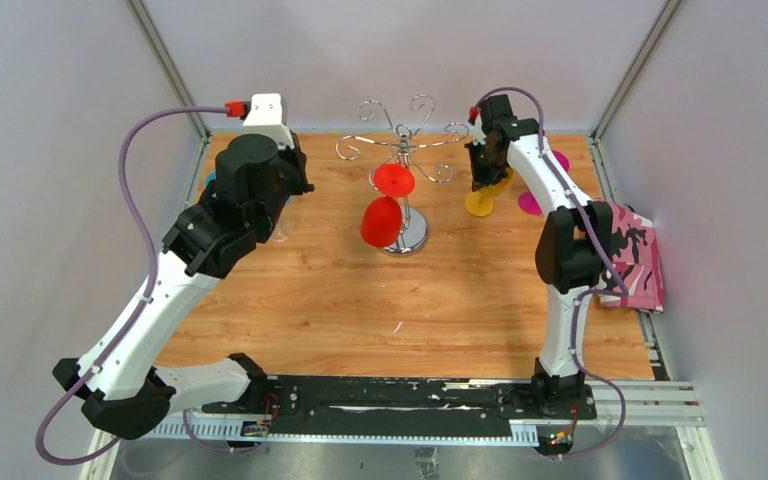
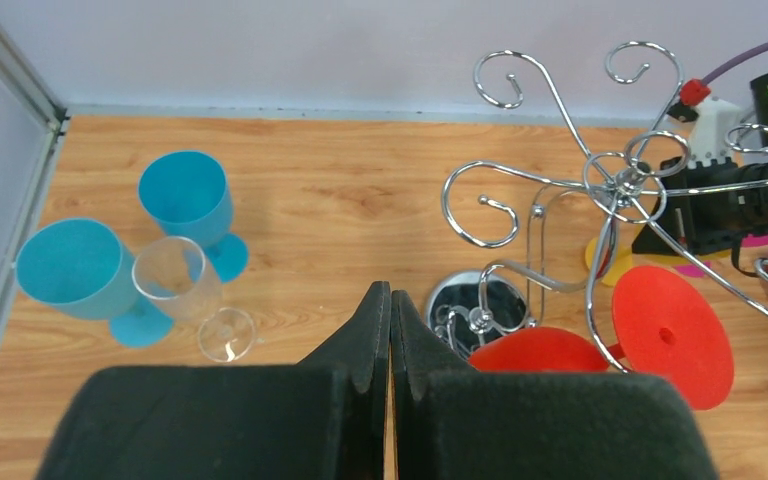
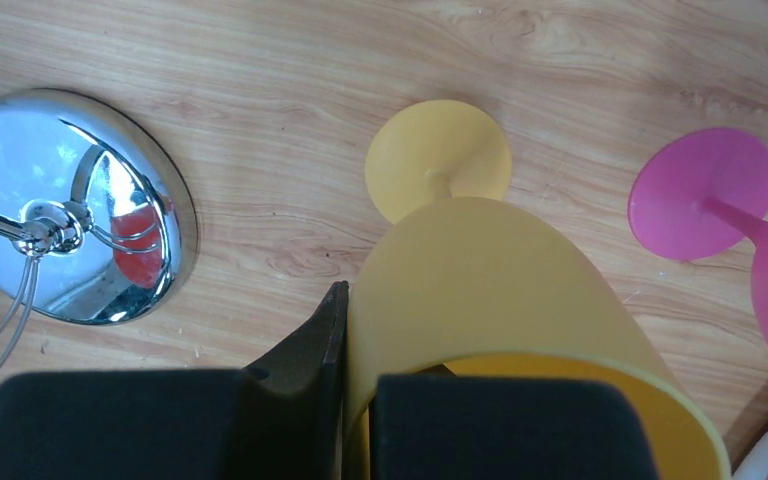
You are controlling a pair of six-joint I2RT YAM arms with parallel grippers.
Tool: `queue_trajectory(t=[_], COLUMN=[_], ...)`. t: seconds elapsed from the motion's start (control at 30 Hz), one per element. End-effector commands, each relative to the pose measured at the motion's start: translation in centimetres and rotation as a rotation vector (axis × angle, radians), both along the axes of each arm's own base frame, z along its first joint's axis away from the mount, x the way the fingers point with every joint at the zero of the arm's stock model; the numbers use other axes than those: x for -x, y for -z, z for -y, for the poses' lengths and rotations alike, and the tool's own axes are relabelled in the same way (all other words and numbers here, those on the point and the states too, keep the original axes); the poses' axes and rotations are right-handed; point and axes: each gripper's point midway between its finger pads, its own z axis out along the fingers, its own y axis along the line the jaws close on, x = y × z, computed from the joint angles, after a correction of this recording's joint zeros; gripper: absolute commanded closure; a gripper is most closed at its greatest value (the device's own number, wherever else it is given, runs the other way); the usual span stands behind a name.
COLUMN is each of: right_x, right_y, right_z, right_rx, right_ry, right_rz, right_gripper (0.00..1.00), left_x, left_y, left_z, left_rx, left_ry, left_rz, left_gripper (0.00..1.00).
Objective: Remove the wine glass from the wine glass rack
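the chrome wine glass rack stands pole-upright, ahead and right of the shut, empty left fingers, a red wine glass hanging bowl-down from it; the right fingers pinch the rim of an upright yellow wine glass.

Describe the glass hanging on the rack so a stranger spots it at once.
Find the chrome rack at the far middle of the table. A red glass hangs foot-up from one arm. It alone is red, and it alone hangs.
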Motion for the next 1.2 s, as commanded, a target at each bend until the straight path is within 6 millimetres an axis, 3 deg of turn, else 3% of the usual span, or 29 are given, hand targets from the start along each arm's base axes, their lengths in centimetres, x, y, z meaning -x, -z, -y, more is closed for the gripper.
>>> queue_trajectory(t=[0.0,0.2,0.37,0.7,1.13,1.17], right_x=[0.2,0.5,0.4,0.2,0.7,0.8], right_y=[0.4,1.5,1.1,-4.4,-0.8,-0.7], right_z=[0.3,0.3,0.2,-0.3,-0.5,-0.4], right_rx=[0.055,0.061,0.055,0.021,0.075,0.091], right_ry=[-0.009,-0.010,-0.013,-0.020,-0.029,-0.046], right_rz=[-0.015,-0.050,-0.049,0.067,-0.076,-0.076], right_gripper=[1.00,1.00,1.00,1.00,1.00,0.41], left_x=[-0.6,-0.8,-0.6,-0.5,-0.2,-0.2], left_y=[0.2,0.5,0.4,0.4,1.1,1.2], left_z=[1.3,1.8,1.6,1.9,1.3,1.3], left_rx=[0.011,0.016,0.024,0.031,0.024,0.022], left_ry=[0.036,0.048,0.046,0.060,0.047,0.045], left_rz=[0.016,0.006,0.014,0.009,0.006,0.005], left_gripper=[1.00,0.97,0.94,0.91,0.91,0.91])
